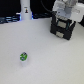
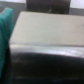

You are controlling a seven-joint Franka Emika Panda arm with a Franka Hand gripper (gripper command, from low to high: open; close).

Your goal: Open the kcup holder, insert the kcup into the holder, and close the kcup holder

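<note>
Pincer [image 1: 64, 19] parked right over the black boxy two-drawer kcup holder [image 1: 62, 29] at about 1 o'clock, probably lining up to open it; can't tell whether clenched or released, too blurry. Tiny white kcup with green speckled top [image 1: 23, 57] sitting alone at 8 o'clock, well apart, loads of bare white tabletop [image 1: 50, 60] around. Tall white bottle-like post [image 1: 25, 10] near 11.

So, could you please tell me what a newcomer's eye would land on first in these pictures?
Probably the kcup, a small green-topped spot alone on the pale table, toward the exterior view's lower left. Next, the black kcup holder at the exterior view's upper right, with the white robot arm directly over it. The wrist view is mostly filled by a blurred surface, pale above and dark and glossy below.
</note>
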